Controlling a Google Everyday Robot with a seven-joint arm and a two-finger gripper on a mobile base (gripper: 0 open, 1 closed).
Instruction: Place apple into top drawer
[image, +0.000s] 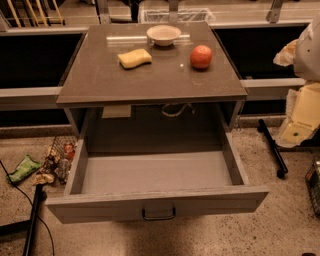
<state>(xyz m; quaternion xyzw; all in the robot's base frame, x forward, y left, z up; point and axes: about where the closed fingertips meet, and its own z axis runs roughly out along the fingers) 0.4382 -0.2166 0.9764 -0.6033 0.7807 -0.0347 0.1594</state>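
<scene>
Apple (201, 56): on the table (100, 75) top, upper right of centre in the frame, near the top's right edge. Red-orange, with a paler patch on its upper side. Upright, touching nothing else.

Yellow sponge (134, 58): on the same top, left of the apple and well apart from it. Lying flat, slightly skewed.

Pale bowl (163, 35): at the back of the top, in the upper middle of the frame, above and between sponge and apple. Upright.

Top drawer (155, 172): pulled far out toward the bottom of the frame, below the table top. Grey floor showing from wall to wall. Flat grey front panel along the lower edge, with a small dark handle (158, 214) at its centre. Apple not in the drawer.

Tool (300, 117): taken to be the pale, yellowish-white structure at the right edge of the frame, partly cut off there. Level with the table's right side, lower than the apple and well apart from it, clear of the drawer. Holding nothing visible. Open or closed: open.

Speckled floor, lower left: wire basket (62, 155) of snack packets beside the drawer's left wall, with a green packet (22, 169) further left. Black rod (272, 147) lying on the floor right of the drawer.
</scene>
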